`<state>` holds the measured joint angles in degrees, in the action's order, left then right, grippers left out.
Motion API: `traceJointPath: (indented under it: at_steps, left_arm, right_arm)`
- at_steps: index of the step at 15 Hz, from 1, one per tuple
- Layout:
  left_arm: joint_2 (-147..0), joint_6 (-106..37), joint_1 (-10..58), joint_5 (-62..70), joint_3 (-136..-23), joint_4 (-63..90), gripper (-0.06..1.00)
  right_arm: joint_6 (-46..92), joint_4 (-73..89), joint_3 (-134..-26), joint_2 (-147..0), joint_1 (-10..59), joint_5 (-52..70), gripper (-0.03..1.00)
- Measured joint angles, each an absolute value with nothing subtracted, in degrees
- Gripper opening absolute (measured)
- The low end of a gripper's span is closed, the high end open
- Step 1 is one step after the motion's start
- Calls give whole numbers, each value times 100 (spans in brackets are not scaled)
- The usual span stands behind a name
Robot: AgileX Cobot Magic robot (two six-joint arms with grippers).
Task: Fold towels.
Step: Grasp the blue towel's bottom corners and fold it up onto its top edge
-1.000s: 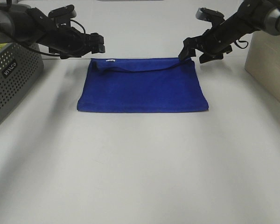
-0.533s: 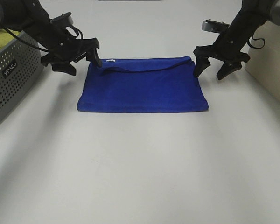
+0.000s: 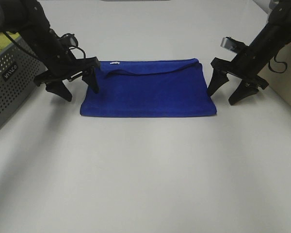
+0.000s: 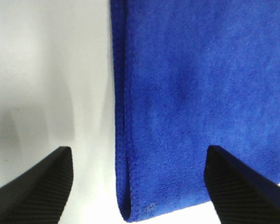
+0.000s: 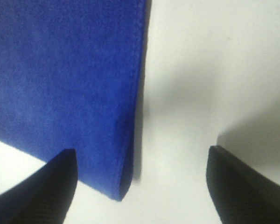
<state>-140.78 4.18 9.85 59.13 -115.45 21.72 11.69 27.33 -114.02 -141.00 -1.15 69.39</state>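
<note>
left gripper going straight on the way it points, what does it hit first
Probably the towel: its side edge lies between the open fingers of the left gripper; the outer finger meets table.

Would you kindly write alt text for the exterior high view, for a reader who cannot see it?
A folded blue towel lies flat on a white table, with the open left hand over its left edge and the open right hand over its right edge. A grey perforated basket stands at the far left.
</note>
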Motion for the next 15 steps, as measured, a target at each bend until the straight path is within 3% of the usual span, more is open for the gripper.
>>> traceJointPath:
  at_steps: [7,10,13,15]
  left_arm:
    - [-14358,367,1226,5947,-11591,2647,72]
    - [-14387,286,1404,5890,-11591,2762,64]
    - [-14439,292,1450,5856,-11591,2773,37]
    - [-14456,292,1450,5879,-11591,2624,8]
  right_arm:
    - [1450,3375,-10588,-13929,-63,6944,74]
    - [1450,3386,-10531,-13917,258,6841,66]
    - [1409,3329,-10531,-13917,281,6532,38]
    - [1381,3209,-10531,-13917,235,6429,7]
